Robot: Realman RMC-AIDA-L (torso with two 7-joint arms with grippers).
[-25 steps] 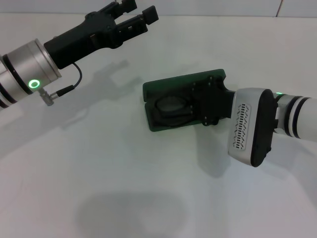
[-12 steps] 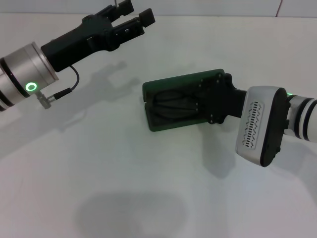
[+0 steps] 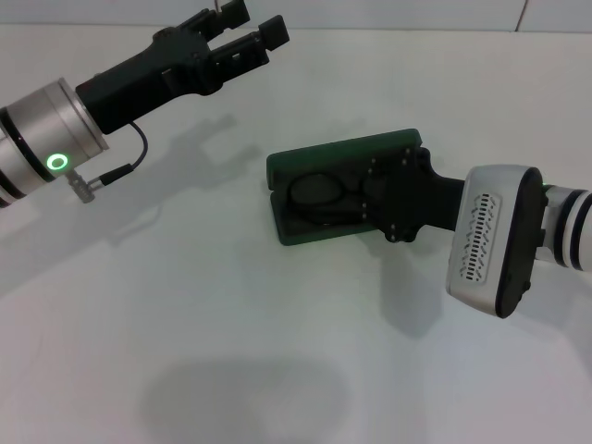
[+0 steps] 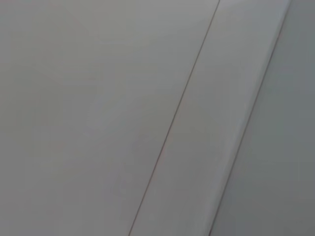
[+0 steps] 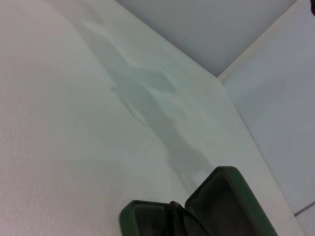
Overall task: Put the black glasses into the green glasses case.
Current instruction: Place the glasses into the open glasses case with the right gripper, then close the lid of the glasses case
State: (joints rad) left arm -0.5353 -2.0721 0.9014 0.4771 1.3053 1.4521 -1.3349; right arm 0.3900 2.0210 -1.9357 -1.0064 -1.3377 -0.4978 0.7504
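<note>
The green glasses case [image 3: 305,165] lies open at the table's middle, its lid tilted up at the back. Inside it lie the black glasses [image 3: 315,192], one roundish lens showing against the dark lining. My right gripper [image 3: 372,195] hovers over the case's right end, open and holding nothing, and its black body hides that end of the glasses. The right wrist view shows the case [image 5: 224,194] from low down with its lid raised. My left gripper [image 3: 248,28] hangs open and empty, high at the back left and far from the case.
White tabletop [image 3: 231,333] stretches all round the case. A pale wall [image 3: 388,11] runs along the table's far edge. The left wrist view shows only plain grey-white surfaces.
My right gripper has barely moved, still over the right end of the case, with the glasses lying inside. The left arm shifted slightly and then stayed put.
</note>
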